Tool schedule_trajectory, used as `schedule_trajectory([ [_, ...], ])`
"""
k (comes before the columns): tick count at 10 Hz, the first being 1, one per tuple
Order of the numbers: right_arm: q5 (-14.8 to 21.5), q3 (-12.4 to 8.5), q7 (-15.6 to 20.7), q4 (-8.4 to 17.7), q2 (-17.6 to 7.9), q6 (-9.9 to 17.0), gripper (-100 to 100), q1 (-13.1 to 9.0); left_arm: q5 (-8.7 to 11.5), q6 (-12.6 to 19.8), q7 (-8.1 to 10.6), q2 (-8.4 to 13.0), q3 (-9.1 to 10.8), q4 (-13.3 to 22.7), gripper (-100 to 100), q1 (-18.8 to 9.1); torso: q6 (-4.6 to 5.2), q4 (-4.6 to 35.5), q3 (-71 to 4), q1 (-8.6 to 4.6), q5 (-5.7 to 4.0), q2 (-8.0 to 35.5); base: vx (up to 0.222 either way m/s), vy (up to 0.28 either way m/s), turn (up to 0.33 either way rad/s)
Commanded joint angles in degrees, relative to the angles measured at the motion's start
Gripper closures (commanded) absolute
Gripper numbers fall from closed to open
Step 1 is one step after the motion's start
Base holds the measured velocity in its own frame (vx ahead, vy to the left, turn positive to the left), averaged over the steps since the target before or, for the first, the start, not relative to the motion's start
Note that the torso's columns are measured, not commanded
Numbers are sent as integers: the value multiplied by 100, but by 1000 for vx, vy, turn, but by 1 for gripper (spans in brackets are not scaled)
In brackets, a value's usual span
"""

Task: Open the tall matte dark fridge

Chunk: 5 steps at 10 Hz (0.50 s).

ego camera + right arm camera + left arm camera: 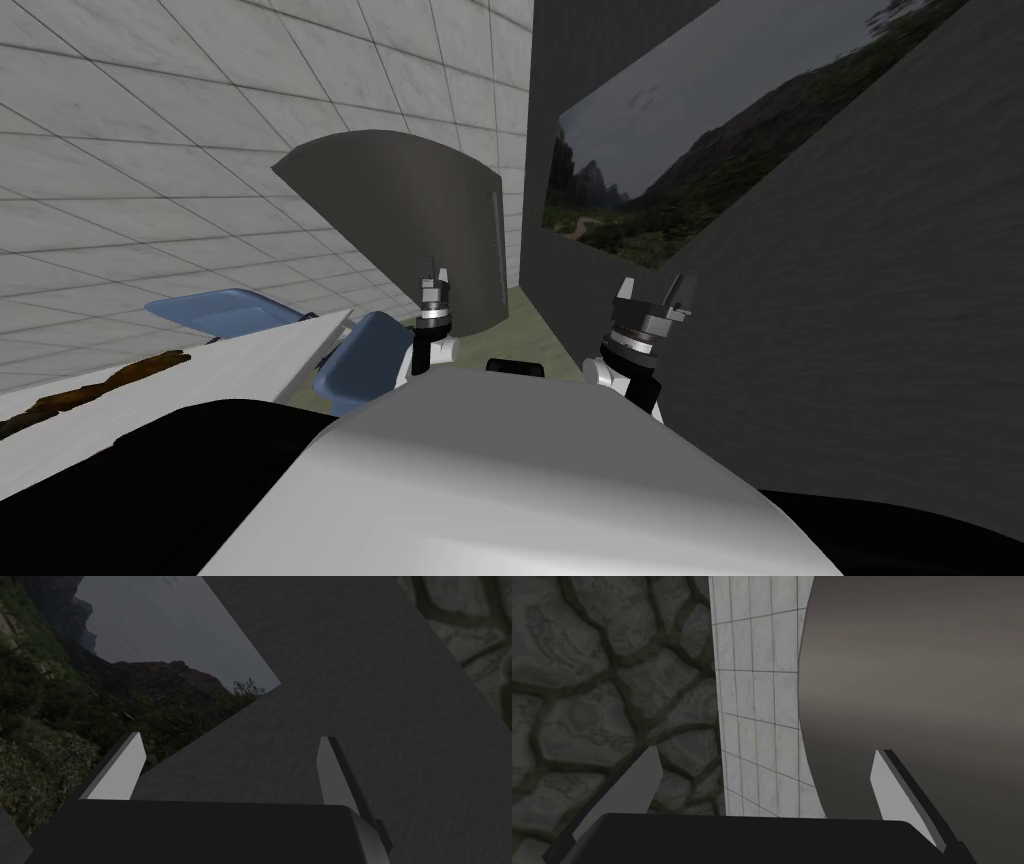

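Note:
The tall matte dark grey fridge point(400, 220) stands against the tiled wall, just ahead of my left arm. A thin pale handle point(497, 240) runs along its edge nearest the dark wall. My left gripper point(435, 283) is raised close in front of the fridge's lower part, open and holding nothing. In the left wrist view the fridge's smooth dark face point(912, 676) lies beyond one finger of the left gripper point(766, 750), with no contact. My right gripper point(655, 292) hangs open beside the dark wall; in the right wrist view the right gripper point(229, 737) has nothing between its fingers.
A dark wall point(850, 300) with a landscape picture point(680, 150) runs close along my right. To my left is a white table point(200, 375) with two blue chairs point(235, 310) point(365, 365). A narrow strip of floor point(530, 330) separates fridge and dark wall.

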Motion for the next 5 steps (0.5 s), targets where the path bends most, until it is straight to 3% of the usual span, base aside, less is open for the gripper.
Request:
schedule_trajectory([
  [1,0,0,0,0,0,0,0,0,0,0,0,0,0,0,0,0,0,235,-467,0,0,232,0,0,0],
  [5,0,0,0,-1,0,0,0,0,0,0,0,0,0,-1,0,0,0,1846,-3692,0,0,1845,0,0,0],
])
